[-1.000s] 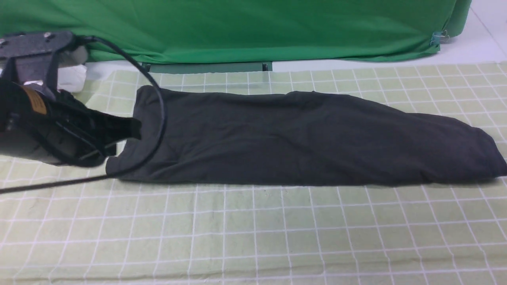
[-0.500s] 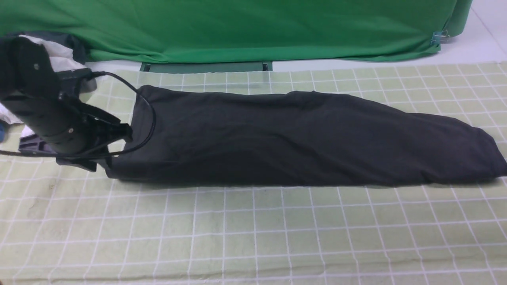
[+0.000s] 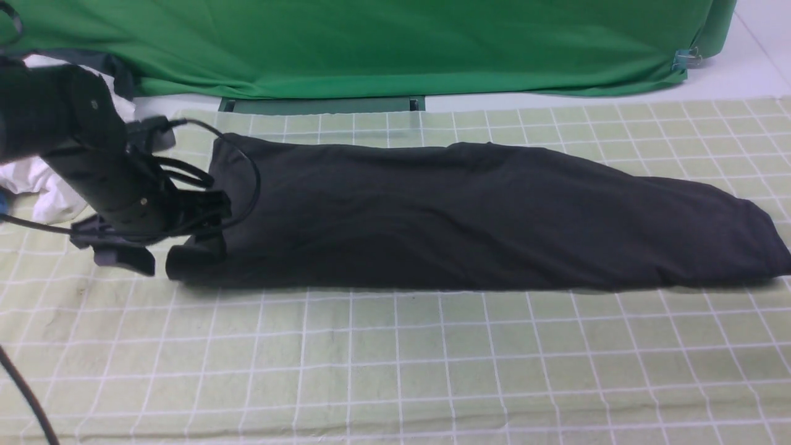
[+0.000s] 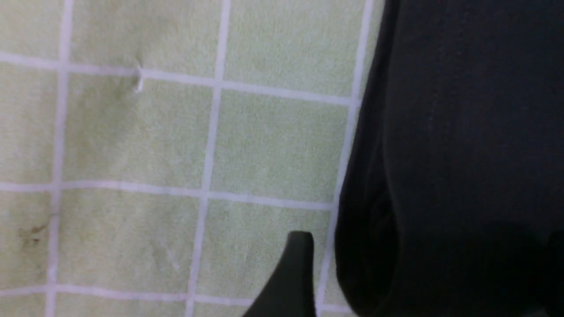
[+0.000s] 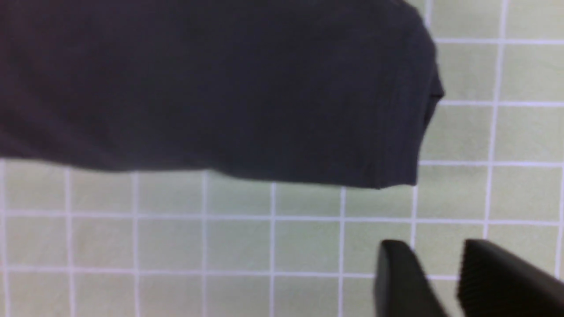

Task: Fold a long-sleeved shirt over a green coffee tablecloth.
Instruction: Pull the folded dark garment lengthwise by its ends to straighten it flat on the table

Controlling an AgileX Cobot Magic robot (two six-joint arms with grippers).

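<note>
The long-sleeved shirt (image 3: pixel 469 216) lies as a long black strip across the green coffee tablecloth (image 3: pixel 395 358), print side hidden. My left gripper (image 3: pixel 167 247) hangs open at the strip's left near corner. In the left wrist view one finger (image 4: pixel 295 273) is over the tablecloth (image 4: pixel 132 132) beside the shirt (image 4: pixel 462 132); the other is lost in the dark cloth. My right gripper (image 5: pixel 434 251) shows only in its wrist view. It is open and empty over the tablecloth (image 5: pixel 176 242), just short of the shirt's (image 5: pixel 220 88) end corner.
A plain deep-green fabric (image 3: pixel 371 43) hangs along the back edge. A white garment (image 3: pixel 49 185) lies behind the left arm. A black cable (image 3: pixel 25 389) loops from the left arm past the near left corner.
My left gripper has opened and come down to the shirt's left end, which already lay on the cloth. The left arm has shifted a little right and lower.
</note>
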